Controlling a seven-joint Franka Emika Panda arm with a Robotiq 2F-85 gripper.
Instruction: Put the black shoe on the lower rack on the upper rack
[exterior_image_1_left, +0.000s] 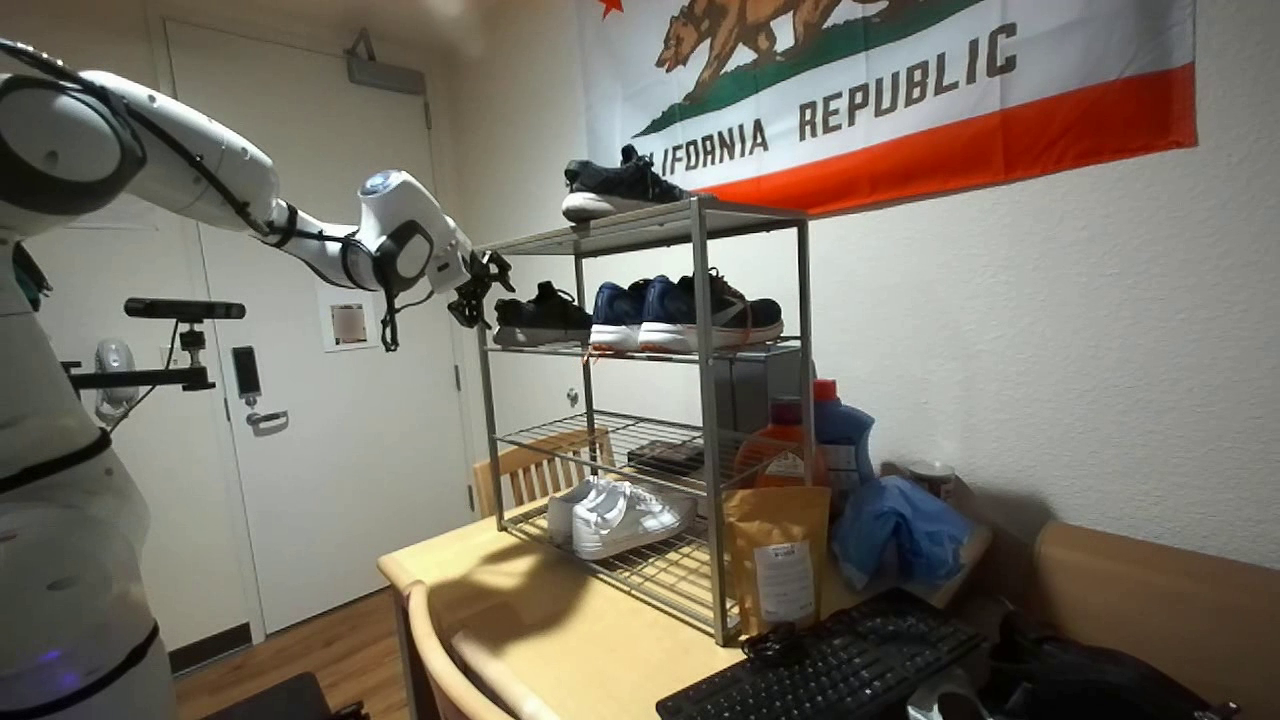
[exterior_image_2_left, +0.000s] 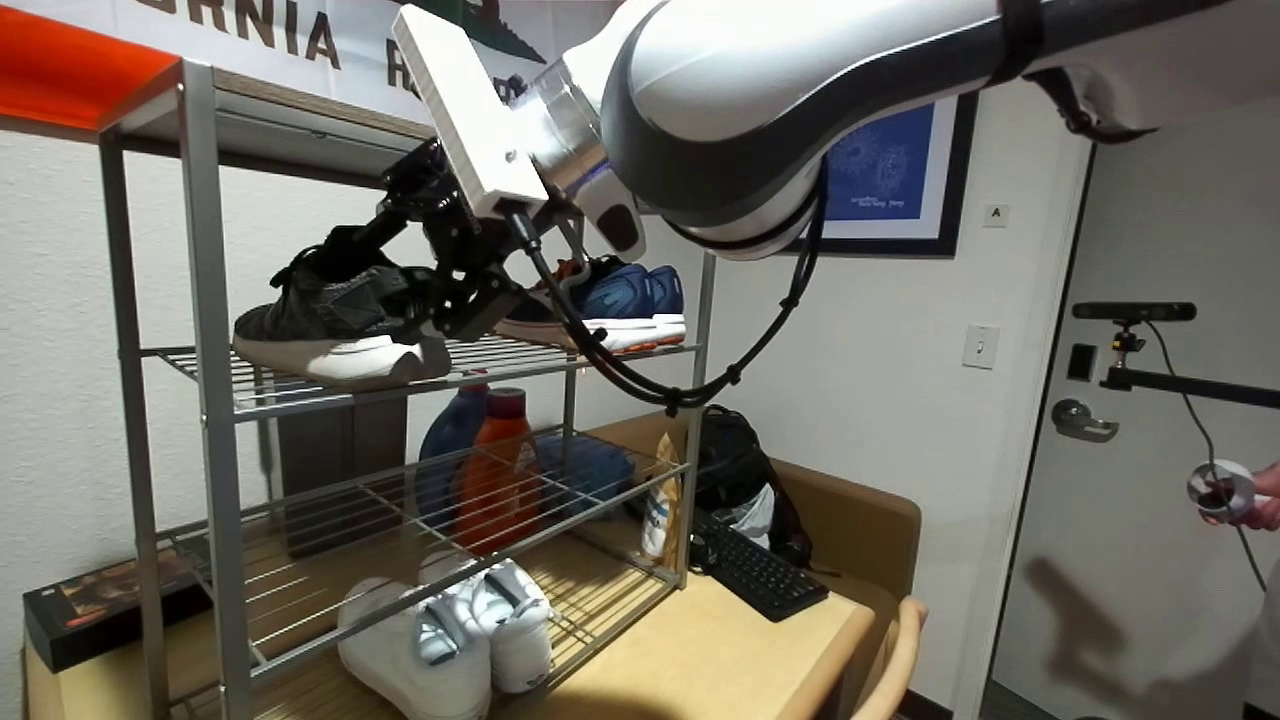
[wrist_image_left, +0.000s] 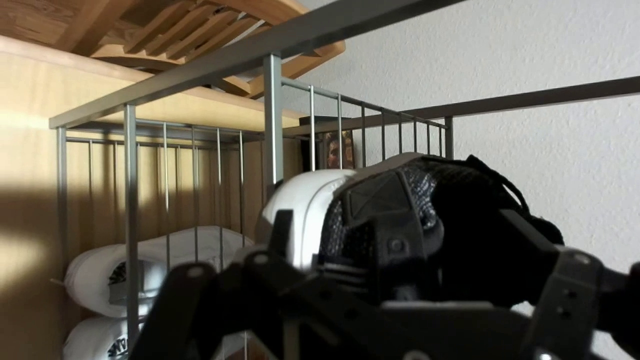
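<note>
1 black shoe (exterior_image_2_left: 328, 312) sits on lower rack (exterior_image_2_left: 300, 405)

I have my end effector (wrist_image_left: 397, 220) parted wide around its heel, no grip evident. I expect it light, soft above a stiffer sole; pinch the heel wall. Also racked: 1 dark shoe (exterior_image_1_left: 618, 188) on the upper rack (exterior_image_1_left: 640, 232), 2 blue sneakers (exterior_image_1_left: 668, 316), 2 white shoes (exterior_image_1_left: 622, 522).

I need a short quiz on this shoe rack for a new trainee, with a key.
1. True or false: the blue sneakers share a tier with the black shoe nearest the end effector.
2. Multiple choice: which tier holds the white shoes? A) top; B) second from top; C) bottom.
3. How many tiers does the metal shelving unit have?
Key: 1. True, on the second tier from the top; 2. C; 3. four.
</note>
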